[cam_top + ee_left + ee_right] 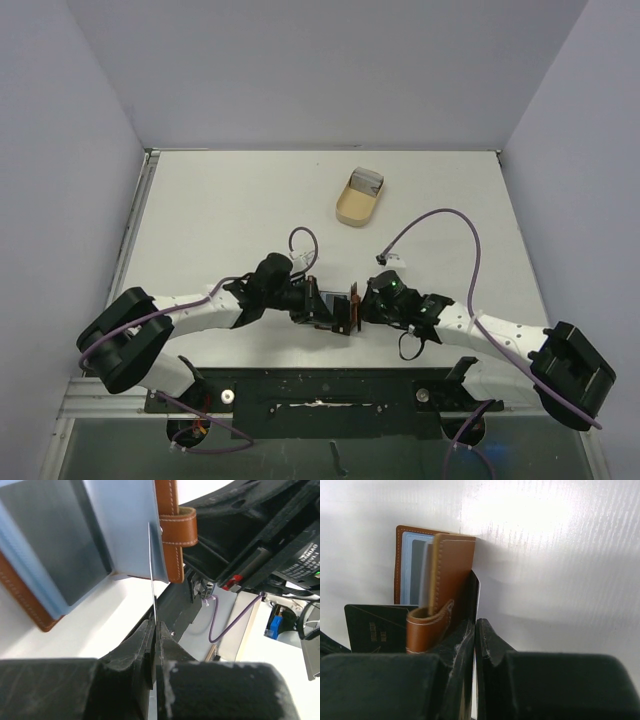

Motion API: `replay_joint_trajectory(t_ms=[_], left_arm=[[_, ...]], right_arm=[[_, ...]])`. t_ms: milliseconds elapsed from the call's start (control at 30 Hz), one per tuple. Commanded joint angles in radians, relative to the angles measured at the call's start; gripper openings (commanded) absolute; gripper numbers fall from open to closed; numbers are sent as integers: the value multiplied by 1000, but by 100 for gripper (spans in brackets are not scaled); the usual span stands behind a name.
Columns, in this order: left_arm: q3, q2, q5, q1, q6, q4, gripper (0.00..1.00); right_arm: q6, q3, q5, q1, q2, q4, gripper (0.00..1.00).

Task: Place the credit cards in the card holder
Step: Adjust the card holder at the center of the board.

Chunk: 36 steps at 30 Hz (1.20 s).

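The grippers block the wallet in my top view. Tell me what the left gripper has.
Observer: The left wrist view shows the left gripper shut on a thin card, seen edge-on.
Operator: Give me its far end.
Observer: It reaches the pale blue inner panel of the card holder; whether it sits in a slot, I cannot tell.
Operator: Now the right gripper.
Observer: The right wrist view shows the right gripper shut on a thin dark edge behind the brown strap, apparently the holder's.

The top camera looks down on the whole table (230, 200) from high; both wrist cameras look forward, very near the card holder (452, 570); all three share it.
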<state>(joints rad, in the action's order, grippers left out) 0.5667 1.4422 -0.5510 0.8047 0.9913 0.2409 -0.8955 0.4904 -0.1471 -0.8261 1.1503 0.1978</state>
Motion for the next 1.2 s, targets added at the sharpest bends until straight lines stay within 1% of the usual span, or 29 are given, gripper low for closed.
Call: replay_joint_trajectory(t_ms=[0,200,400,467,533,733,833,967,1067,1167], left_arm=[[62,-7,10,23,-17,50,0],[53,-12,41,37,-35,19,0],[15,10,69,35,-53,3,0],[15,22,75,34,-63,3,0],[24,36,78,34,-75,-6,0],[46,59,79,32,-107,-41,0],[54,67,102,29,-120,-56,0],[61,80,99,27,-121,-48,0],[77,92,97,27,-123,-56,0],[87,97,98,27,-129,-70,0]], right_arm=[[17,-45,-12,-2,-6,-121,0],[38,-67,81,5,54,-274,0],[57,-44,96,8,110,-297,0],[65,-33,88,11,119,-273,0],[74,-6,59,15,116,-186,0],[102,26,24,62,36,4,0],[114,25,28,83,0,46,0],[108,10,56,100,-18,45,0],[98,33,52,100,-45,95,0],[96,80,42,98,-107,163,0]])
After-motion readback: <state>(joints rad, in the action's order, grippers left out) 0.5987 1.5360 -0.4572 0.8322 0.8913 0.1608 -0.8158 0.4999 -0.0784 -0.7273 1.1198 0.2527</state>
